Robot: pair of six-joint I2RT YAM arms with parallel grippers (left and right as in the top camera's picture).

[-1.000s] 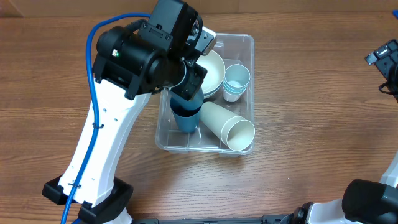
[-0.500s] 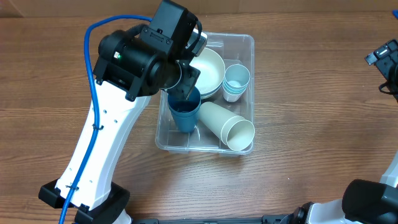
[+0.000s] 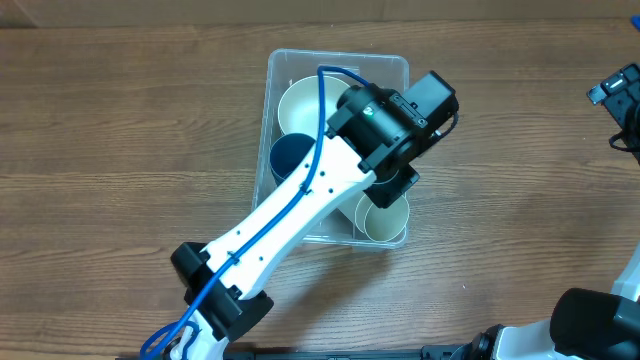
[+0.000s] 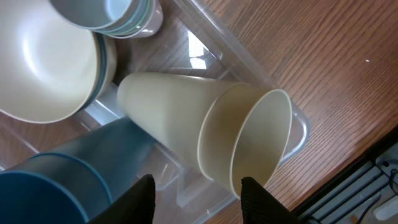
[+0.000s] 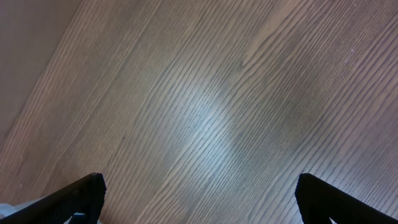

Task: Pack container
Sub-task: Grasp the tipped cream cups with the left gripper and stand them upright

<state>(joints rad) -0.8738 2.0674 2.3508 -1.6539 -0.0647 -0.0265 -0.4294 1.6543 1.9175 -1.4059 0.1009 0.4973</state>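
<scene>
The clear plastic container [image 3: 340,62] stands at the table's middle. It holds a cream bowl [image 3: 298,102], a dark blue cup [image 3: 290,158] and a cream cup lying on its side [image 3: 385,222]. My left arm reaches across it, and its gripper is hidden under the wrist in the overhead view. In the left wrist view the left gripper [image 4: 198,200] is open and empty well above the lying cream cup [image 4: 211,134], next to the blue cup [image 4: 68,180], the cream bowl [image 4: 43,56] and stacked pale cups [image 4: 112,15]. My right gripper [image 5: 199,199] is open over bare wood.
The right arm [image 3: 620,95] sits at the far right edge. The left arm's base [image 3: 215,290] is at the front left. Wooden table [image 3: 520,200] lies around the container. The table's front edge and cables [image 4: 379,180] show in the left wrist view.
My left arm let go of the dark blue cup, which now stands in the container. The arm swung right, across the container, to above the lying cream cup. The right arm has not moved.
</scene>
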